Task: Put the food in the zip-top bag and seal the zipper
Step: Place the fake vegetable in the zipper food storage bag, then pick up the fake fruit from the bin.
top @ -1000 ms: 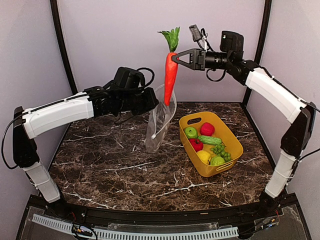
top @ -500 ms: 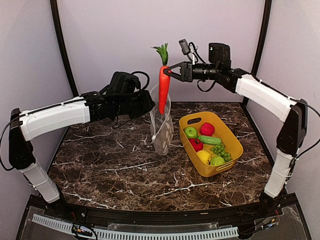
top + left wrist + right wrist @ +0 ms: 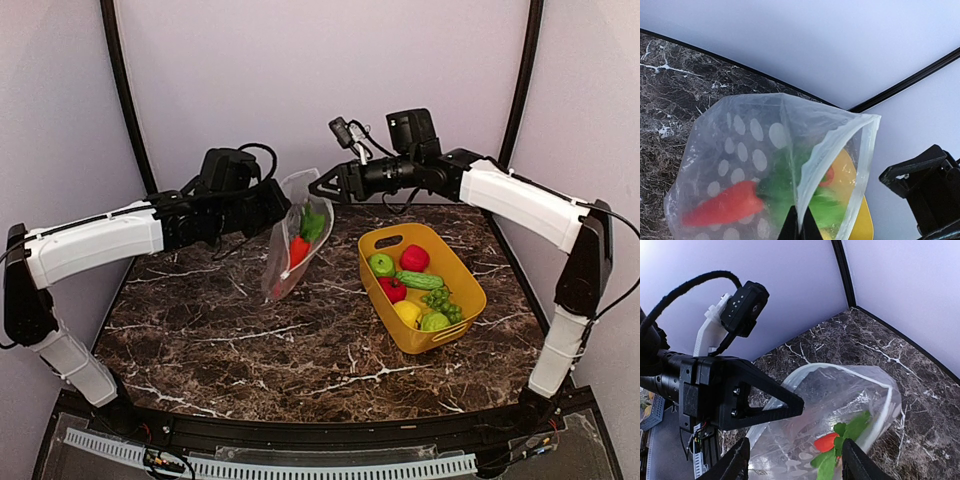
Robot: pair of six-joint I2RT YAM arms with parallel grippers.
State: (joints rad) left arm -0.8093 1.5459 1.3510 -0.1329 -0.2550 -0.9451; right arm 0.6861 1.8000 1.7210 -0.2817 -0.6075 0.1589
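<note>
**A:** What does the left claw (image 3: 799,227) hold?

**B:** It is pinched tight on one lip of the bag (image 3: 280,275). The bag hangs from it over the tabletop (image 3: 200,320), at 9 o'clock from the basket (image 3: 468,272). I cannot tell whether the bag's bottom touches the marble.

**A:** How will that bag behave?

**B:** I judge it thin, limp and slick. Held by one lip only, its mouth sags half open. The carrot (image 3: 298,250) lies inside and the bag hangs aslant. The zipper (image 3: 867,150) runs along the mouth. To close it I would press both lips together at one end and slide along.

**A:** And the right claw (image 3: 318,189)?

**B:** Spread wide and empty, at 1 o'clock of the bag's mouth and just beside it.

**A:** What else is to go in?

**B:** The pieces in the basket: the apple (image 3: 382,264) at 10 o'clock, the cucumber (image 3: 418,280) across the middle, the lemon (image 3: 407,312) at 7 o'clock. They look like hard, light, glossy plastic. The round ones may squirt out of a pinch, so I would grip them across the widest part. I would take the cucumber across its narrow girth.
</note>
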